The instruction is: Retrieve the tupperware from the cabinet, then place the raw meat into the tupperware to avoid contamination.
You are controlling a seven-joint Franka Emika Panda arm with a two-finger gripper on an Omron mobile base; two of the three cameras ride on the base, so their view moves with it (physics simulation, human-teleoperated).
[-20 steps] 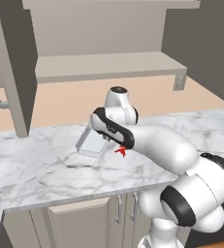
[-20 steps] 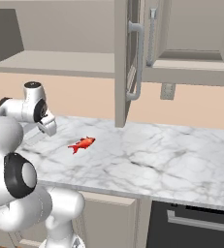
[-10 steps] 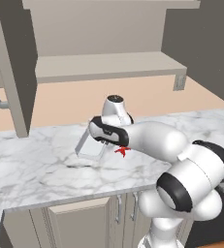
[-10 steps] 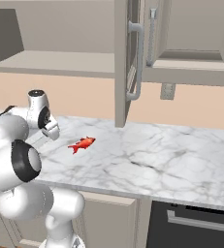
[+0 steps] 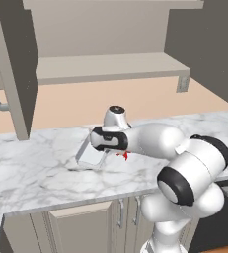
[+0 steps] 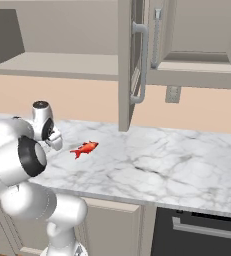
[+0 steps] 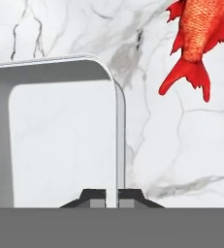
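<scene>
One small, shallow rectangular tupperware [image 5: 90, 155] of thin translucent whitish-grey plastic sits tilted at the white marble counter [image 5: 31, 170], its rounded corners and smooth, glassy floor plain in the hand view [image 7: 60, 135]. The robot's two-finger gripper [image 7: 112, 196] has its jaws nearly together, pinched on the container's thin side wall — one dark fingertip [image 7: 96, 197] inside the wall, the other outside. In the left base view the container hangs from the hand at a slant, its lower edge at or just above the stone; whether it touches cannot be told.

One piece of raw meat, a small red-orange fish shape with a scaly texture and a forked tail fin [image 7: 197, 38], lies flat on the counter just beside the container, apart from it; it shows clearly in the right base view [image 6: 85, 148].

The counter is glossy white stone with grey veining. Above it stands the tall beige-grey wall cabinet [image 6: 126, 65] with one door swung open, bearing a long vertical metal bar handle [image 6: 142, 60] — a plain, matte inner shelf [image 5: 110, 68] runs behind.
</scene>
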